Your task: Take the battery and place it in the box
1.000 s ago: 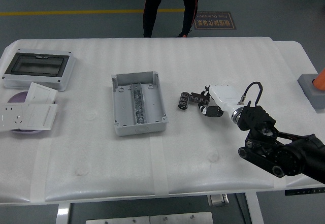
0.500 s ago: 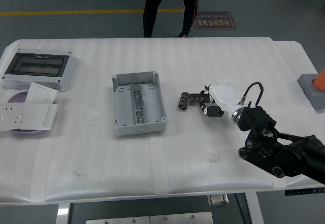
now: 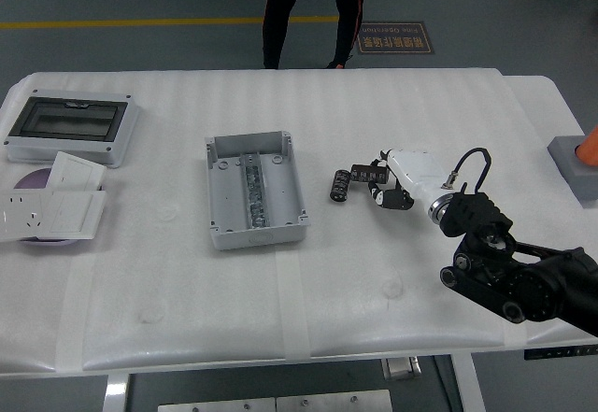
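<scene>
White table (image 3: 374, 319): right robot hand (image 3: 381, 184) beside battery (image 3: 338, 186).

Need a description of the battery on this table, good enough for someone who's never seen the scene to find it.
Start from the open grey box at the middle of the white table and look to its right. The battery is the small dark cylinder lying on the table between that box and the robot's right hand, just beyond the black fingertips. Another loose dark object is right beside it, closer to the hand; everything else nearby is grey or white.
</scene>
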